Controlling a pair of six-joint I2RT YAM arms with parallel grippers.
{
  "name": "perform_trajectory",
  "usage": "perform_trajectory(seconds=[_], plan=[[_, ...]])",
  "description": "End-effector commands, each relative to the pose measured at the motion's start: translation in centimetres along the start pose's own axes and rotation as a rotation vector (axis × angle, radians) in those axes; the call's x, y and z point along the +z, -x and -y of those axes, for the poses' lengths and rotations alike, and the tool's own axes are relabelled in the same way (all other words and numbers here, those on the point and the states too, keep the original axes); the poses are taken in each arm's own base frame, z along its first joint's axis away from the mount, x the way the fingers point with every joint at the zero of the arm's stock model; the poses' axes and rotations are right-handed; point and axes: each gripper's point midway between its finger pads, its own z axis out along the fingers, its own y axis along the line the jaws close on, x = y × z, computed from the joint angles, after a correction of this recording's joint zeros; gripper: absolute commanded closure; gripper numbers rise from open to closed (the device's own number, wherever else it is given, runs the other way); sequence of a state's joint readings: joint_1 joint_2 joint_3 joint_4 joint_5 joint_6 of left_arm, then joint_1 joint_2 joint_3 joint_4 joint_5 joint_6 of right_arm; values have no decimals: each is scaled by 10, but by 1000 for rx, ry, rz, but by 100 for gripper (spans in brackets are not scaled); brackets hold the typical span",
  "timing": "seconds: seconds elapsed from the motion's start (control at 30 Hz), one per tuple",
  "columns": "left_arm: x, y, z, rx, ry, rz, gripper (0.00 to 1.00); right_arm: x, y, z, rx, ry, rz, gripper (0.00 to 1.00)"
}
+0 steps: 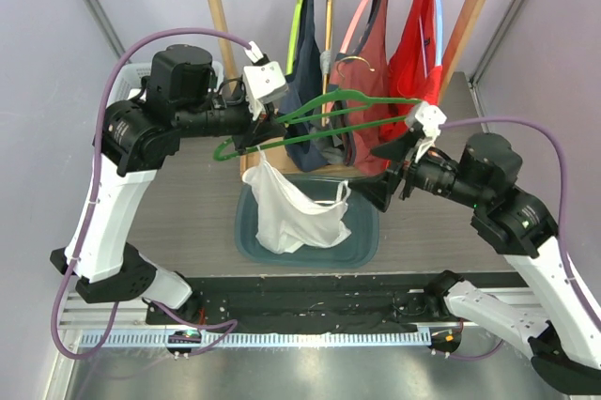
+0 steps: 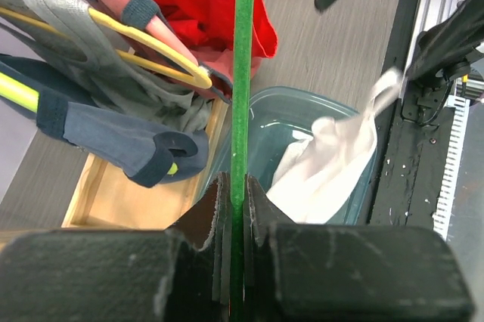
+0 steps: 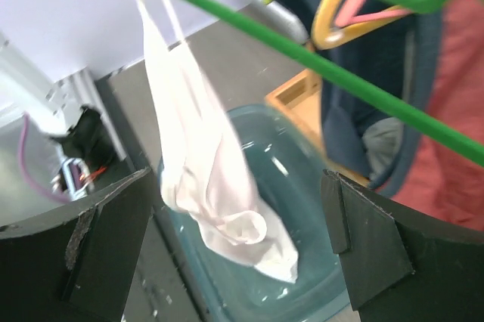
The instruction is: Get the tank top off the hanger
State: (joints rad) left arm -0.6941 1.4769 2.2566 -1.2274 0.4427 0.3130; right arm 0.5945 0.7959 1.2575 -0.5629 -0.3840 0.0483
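We find open bench [image 1: 192,207] left of the bin [image 1: 368,242]. The green hanger [image 1: 324,109] crosses the air above the bin, and the white tank top [image 1: 286,214] hangs from it into the bin, filling most of it. Behind, the rack [image 1: 218,20] of hung garments [image 1: 371,62] closes the far side. The bin's right edge lies free, beside the right hand [image 1: 376,195].

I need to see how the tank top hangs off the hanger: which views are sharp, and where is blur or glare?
Top view: evenly lit and sharp, white tank top clear against the bin. Left wrist view: hanger crisp, the top's strap smeared. Right wrist view: the top fairly sharp, clothes on the rack at right out of focus, slight glare in the bin.
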Motion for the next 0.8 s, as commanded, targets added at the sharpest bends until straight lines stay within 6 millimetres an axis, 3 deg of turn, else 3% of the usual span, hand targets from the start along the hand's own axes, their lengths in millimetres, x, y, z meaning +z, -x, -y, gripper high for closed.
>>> perform_trajectory(seconds=[0.0, 0.03, 0.13, 0.2, 0.3, 0.43, 0.67, 0.77], plan=[[-4, 22, -2, 28, 18, 82, 100, -12, 26, -29, -62, 140, 23, 0], [-5, 22, -2, 31, 17, 81, 100, -10, 0, -22, -40, 123, -107, 0], [-9, 20, -4, 50, 40, 73, 100, -18, -21, 0, -52, 0, -254, 0], [-13, 19, -8, 72, 66, 63, 100, -23, -26, 0, -53, -18, -254, 0], [-16, 18, -6, 89, 60, 62, 100, -37, 3, 0, -77, -69, -109, 0], [-9, 9, 7, 103, -16, 32, 100, -41, 47, -5, -148, -59, 40, 0], [-7, -9, 48, 147, -246, -1, 100, -18, 91, 7, -297, -70, 68, 3], [-10, -11, 56, 159, -298, 1, 100, -3, 94, 8, -323, -37, 60, 3]])
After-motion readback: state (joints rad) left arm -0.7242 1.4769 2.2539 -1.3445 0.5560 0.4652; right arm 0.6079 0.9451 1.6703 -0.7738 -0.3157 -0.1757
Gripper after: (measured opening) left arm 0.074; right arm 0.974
